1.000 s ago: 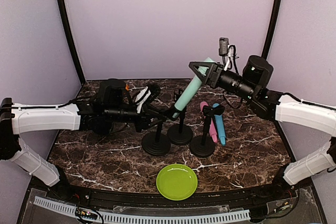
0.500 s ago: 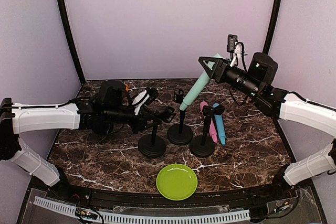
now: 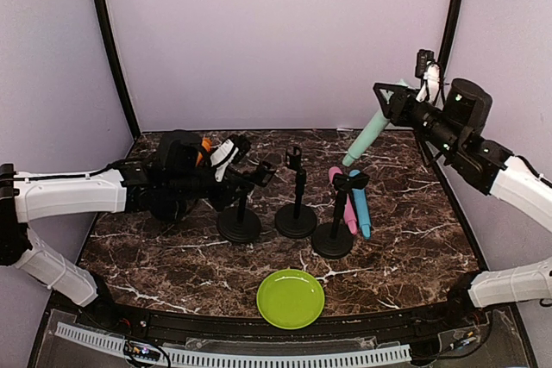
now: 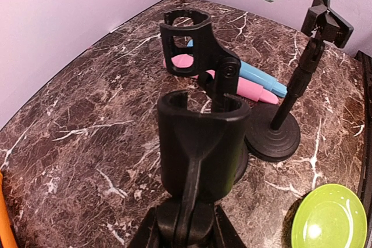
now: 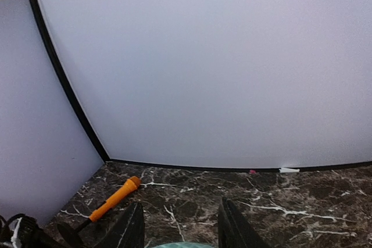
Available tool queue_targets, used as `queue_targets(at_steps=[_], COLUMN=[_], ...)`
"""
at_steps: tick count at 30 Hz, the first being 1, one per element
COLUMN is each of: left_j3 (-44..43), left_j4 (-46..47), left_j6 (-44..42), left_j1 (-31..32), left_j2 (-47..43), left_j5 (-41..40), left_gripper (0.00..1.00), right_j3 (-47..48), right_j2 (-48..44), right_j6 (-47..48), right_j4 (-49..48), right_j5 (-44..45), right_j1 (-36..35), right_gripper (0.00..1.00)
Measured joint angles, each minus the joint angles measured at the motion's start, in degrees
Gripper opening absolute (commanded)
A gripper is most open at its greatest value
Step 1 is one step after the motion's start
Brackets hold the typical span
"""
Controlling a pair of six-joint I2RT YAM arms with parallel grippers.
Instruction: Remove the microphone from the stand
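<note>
Since a second ago the right arm has swung up and off to the right, carrying the teal microphone (image 3: pixel 369 137) out of the clip and well away from the row of stands, while the left arm has dragged its stand (image 3: pixel 239 223) a little to the left across the table (image 3: pixel 405 230). The right gripper (image 3: pixel 390 101) is pinched on the upper end of the teal microphone, which hangs tilted in the air above the back right of the table, touching nothing else. The left gripper (image 4: pixel 187 229) appears clamped on the stem just under the clip, whose cup stands empty in the left wrist view. The main step therefore looks done: the microphone is free of its holder. What seems left is to set it down somewhere, perhaps beside the pink microphone (image 3: pixel 348 208) and the blue microphone (image 3: pixel 361 213), which lie on the table behind the third stand (image 3: pixel 333 239), and for the left gripper to let go. A second stand (image 3: pixel 296 217) stands bare in the middle, a green plate (image 3: pixel 291 298) lies near the front edge, and an orange microphone (image 5: pixel 113 198) lies at the back left.
</note>
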State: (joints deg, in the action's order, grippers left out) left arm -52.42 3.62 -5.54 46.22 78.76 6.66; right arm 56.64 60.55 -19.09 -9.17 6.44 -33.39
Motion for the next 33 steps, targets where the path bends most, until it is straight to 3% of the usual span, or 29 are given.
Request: queue_targets(at_steps=[8,15,24,33], left_j3=[-0.72,-3.1,-9.92,-17.97], left_j4=[0.17,7.43,15.04,19.63], left_j6=[0.26,1.55,3.23,5.51], left_j1=[-0.11,-0.48,-2.69,-4.17], left_j2=[0.5,6.58,18.69,27.06], left_j5=[-7.43,-12.76,-14.62,-12.13], left_gripper=[0.0,0.0,0.0,0.0], right_j3=[1.92,1.92,-3.39,-5.92], right_j2=[2.12,4.33,11.19,18.67], right_j6=[2.14,2.51,0.52,-1.97], right_j4=[15.98,24.57,29.42,26.58], right_j5=[2.58,0.55,-4.81,-6.84], right_j1=[10.82,17.66,17.97,17.97], right_gripper=[0.0,0.0,0.0,0.0])
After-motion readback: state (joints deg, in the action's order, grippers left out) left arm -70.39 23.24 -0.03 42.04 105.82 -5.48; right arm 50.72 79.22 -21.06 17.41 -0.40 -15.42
